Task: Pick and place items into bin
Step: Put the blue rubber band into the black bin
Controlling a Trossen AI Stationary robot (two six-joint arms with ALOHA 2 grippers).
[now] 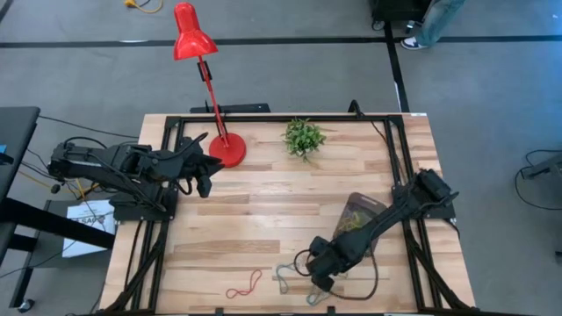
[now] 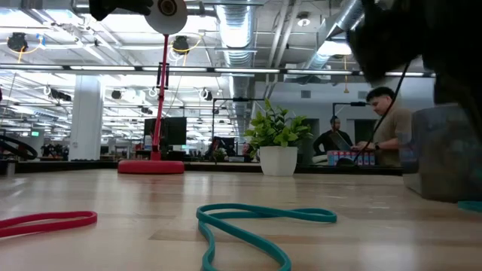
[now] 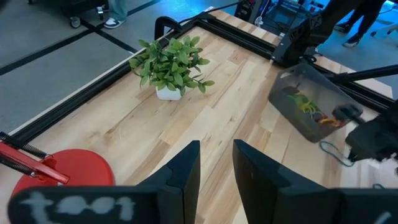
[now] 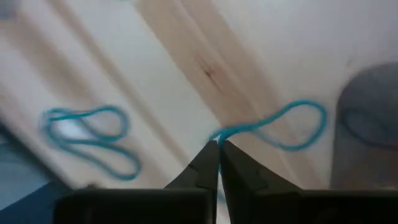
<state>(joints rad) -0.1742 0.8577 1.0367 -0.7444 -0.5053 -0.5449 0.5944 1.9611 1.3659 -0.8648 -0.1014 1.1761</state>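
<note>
The bin [image 1: 360, 218] is a dark see-through box near the table's right side, with several coloured bands inside it [image 3: 309, 107]. A red band [image 1: 244, 283] and a grey-blue band [image 1: 288, 274] lie flat by the near edge. They show in the low view as the red band [image 2: 47, 220] and the teal band [image 2: 260, 217]. My right gripper [image 1: 318, 283] is low over the near edge, left of the bin, shut on a teal band [image 4: 292, 127]. My left gripper [image 3: 216, 163] waits open near the lamp base. My right gripper pinches the teal band at a crossing of its strands [image 4: 225, 134] between its two shut fingertips. One loop of the band [image 4: 308, 121] reaches out beyond the tips over the wood. Whether the band is clear of the table, I cannot tell.
A red desk lamp stands on its round base [image 1: 228, 151] at the far left, with a small potted plant [image 1: 304, 138] at the far middle. Another teal band [image 4: 87, 138] lies beside my right gripper. A black frame [image 1: 399, 149] edges the table.
</note>
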